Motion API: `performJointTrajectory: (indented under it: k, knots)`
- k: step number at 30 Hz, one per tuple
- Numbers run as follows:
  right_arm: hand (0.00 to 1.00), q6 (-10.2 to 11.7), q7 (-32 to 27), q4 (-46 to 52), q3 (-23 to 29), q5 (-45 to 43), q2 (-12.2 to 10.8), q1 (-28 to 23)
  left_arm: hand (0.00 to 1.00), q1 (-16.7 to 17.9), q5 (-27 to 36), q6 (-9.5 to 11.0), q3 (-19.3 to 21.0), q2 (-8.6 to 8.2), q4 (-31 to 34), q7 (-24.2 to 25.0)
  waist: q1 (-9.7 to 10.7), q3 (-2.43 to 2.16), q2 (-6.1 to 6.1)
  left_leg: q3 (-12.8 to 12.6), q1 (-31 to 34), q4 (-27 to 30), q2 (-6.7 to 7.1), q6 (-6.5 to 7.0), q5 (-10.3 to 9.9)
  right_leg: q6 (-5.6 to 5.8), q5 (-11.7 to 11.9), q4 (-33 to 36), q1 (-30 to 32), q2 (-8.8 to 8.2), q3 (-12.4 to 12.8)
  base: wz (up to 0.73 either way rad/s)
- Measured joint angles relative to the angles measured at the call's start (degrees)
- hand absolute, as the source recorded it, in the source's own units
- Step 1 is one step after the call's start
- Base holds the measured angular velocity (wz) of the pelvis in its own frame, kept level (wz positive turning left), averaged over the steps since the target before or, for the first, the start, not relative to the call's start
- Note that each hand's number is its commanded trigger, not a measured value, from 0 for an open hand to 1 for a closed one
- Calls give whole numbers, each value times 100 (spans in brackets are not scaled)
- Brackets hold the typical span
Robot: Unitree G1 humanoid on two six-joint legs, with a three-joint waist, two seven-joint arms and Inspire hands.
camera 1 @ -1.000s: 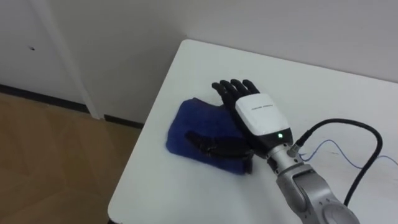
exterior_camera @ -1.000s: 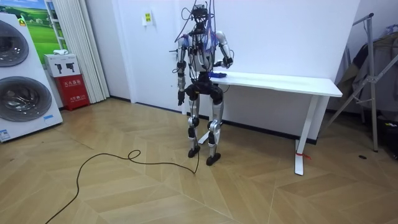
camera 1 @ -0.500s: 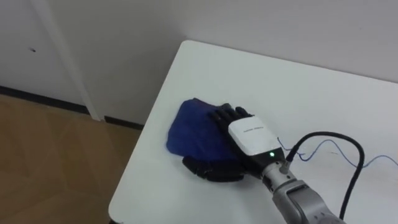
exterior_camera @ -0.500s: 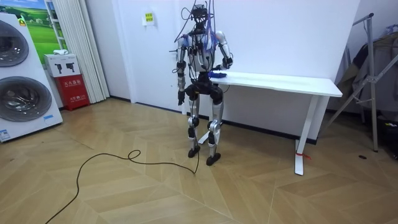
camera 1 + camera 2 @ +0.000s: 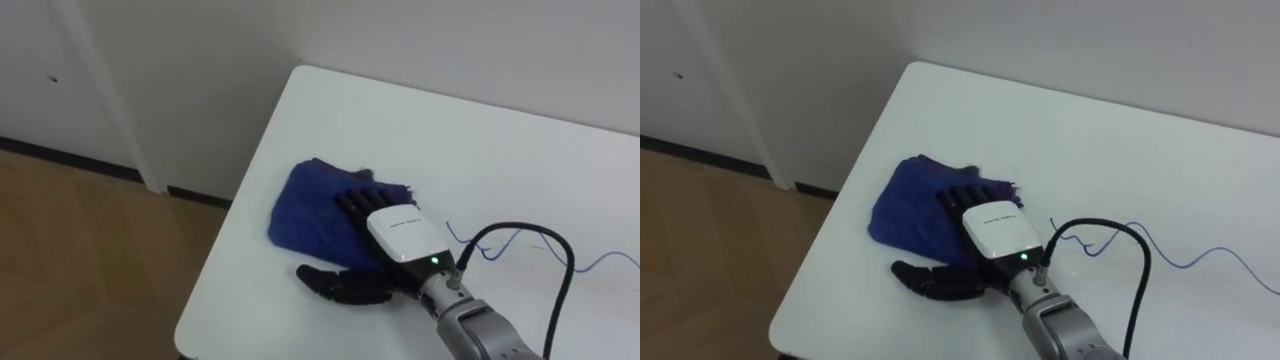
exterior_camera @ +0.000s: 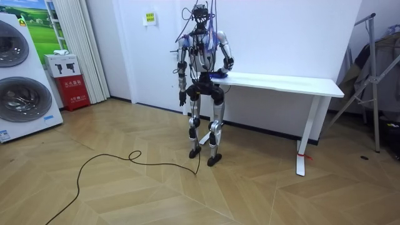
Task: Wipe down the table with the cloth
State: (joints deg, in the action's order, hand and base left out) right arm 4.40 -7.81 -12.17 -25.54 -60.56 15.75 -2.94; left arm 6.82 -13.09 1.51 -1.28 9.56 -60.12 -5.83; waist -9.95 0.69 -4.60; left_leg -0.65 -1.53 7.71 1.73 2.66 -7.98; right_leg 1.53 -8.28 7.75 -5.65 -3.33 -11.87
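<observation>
A crumpled blue cloth [image 5: 305,205] lies on the white table [image 5: 400,120] close to its left edge. My right hand [image 5: 400,228] rests on the cloth's right half, open. Its straight fingers press the fabric and its thumb is spread out over the bare tabletop at the near side. In the right eye view the same hand [image 5: 992,228] covers the cloth [image 5: 902,208]. In the room view I stand at the end of the table [image 6: 281,82] at the room view's left, facing the wall. My left hand [image 6: 182,98] hangs at my side.
The table's left edge and near corner run right beside the cloth, with wooden floor below. A thin blue drawn line runs across the tabletop to the right. The wall stands behind the table. Washing machines [image 6: 22,75] stand at the room view's left.
My right hand has come down onto the cloth: its fingertips were past the far edge, now they lie on the fabric. The cloth has hardly moved.
</observation>
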Motion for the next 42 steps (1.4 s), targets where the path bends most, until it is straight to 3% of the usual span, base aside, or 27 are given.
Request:
performJointTrajectory:
  k: [9,18,22,30,37,42]
  knots:
    - [0,79,-9,-59,96,533,-18,7,0,42,-10,10,36,-24,42,-2,1,-3,4,100,-13,15,5,3,1,0,0,0,-27,-27,-235,1]
    - [0,136,47,-54,244,707,-67,35,0,69,4,10,73,-64,34,-29,-10,-25,100,90,-14,4,8,5,2,2,-1,-3,-42,-33,-236,0]
    - [0,93,47,-55,250,706,-93,153,0,110,0,9,108,-105,33,-26,-19,-7,129,94,-5,-5,5,4,1,12,-8,-4,-35,-29,-227,0]
    - [0,-51,48,-55,303,673,-94,180,0,214,-51,-37,112,-105,35,17,-136,-19,90,87,-15,1,0,3,1,14,-10,-5,-36,-27,-232,0]
    - [0,-134,47,-101,300,720,-101,199,0,229,-46,-140,102,-105,35,2,-150,34,20,126,-6,5,2,4,0,18,-12,-5,-43,-28,-243,0]
    - [0,-191,-21,-251,300,717,-129,206,0,282,-49,-279,104,-104,99,-13,-149,25,6,135,-5,7,3,9,-4,18,-12,-4,-45,-34,-249,0]
